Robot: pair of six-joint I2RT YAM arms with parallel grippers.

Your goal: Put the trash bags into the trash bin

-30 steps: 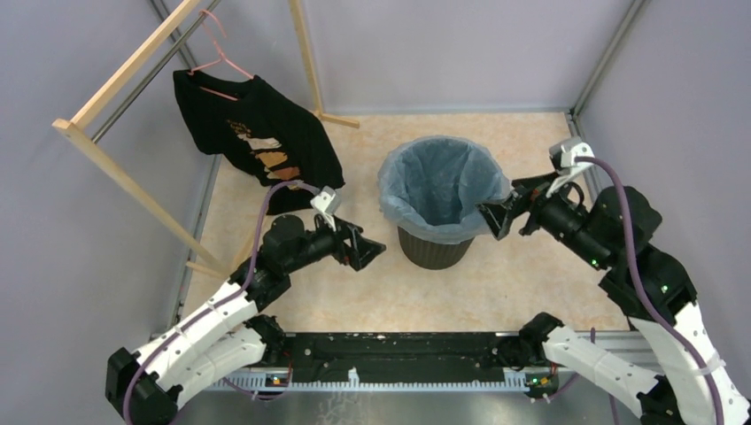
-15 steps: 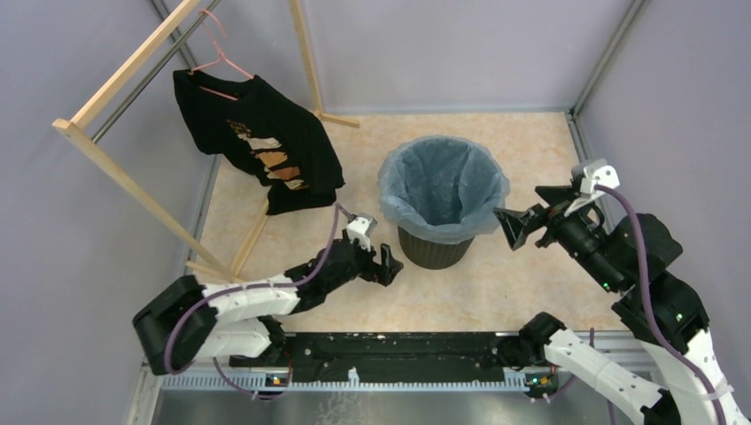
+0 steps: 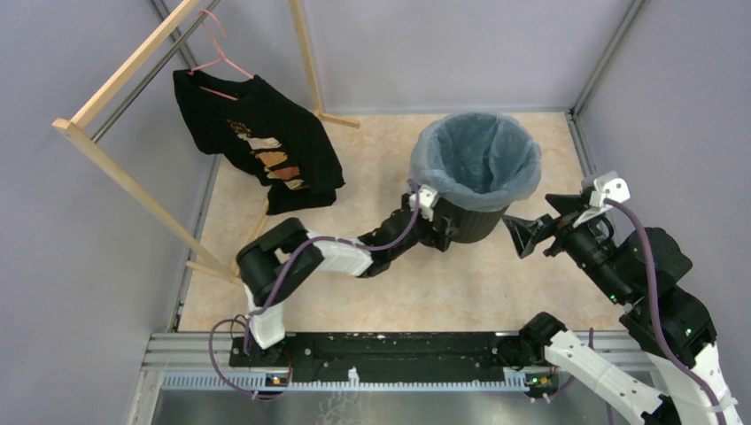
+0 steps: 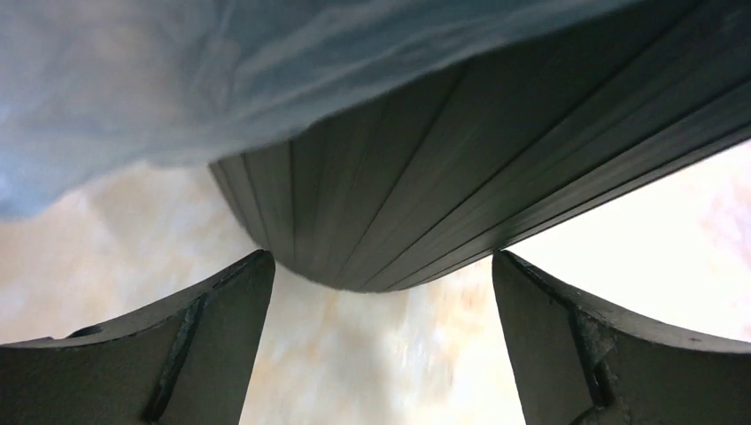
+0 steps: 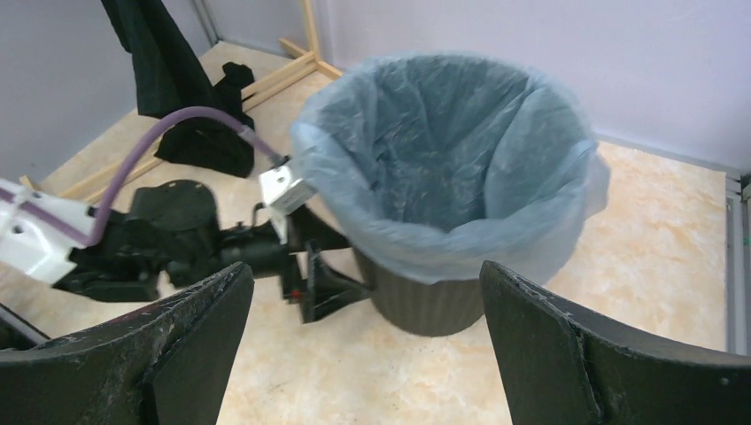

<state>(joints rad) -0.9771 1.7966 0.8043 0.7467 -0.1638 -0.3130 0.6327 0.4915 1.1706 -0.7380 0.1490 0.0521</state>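
The round black trash bin stands just right of the middle of the floor, lined with the pale-blue trash bag, whose film folds out over the rim. My left gripper lies low at the bin's left base, open. In the left wrist view, the ribbed bin wall fills the space just ahead of the gripper, with bag film above. My right gripper hangs open to the right of the bin, clear of it. From the right wrist, bin, bag and left gripper all show beyond the open gripper.
A black T-shirt hangs on a pink hanger from a wooden rack at the far left. Grey walls close in the floor on three sides. A metal rail runs along the near edge.
The left arm has stretched out low towards the right and reached the bin's base. The bin with its bag has slid a little to the right. The right gripper has drawn back to the right.
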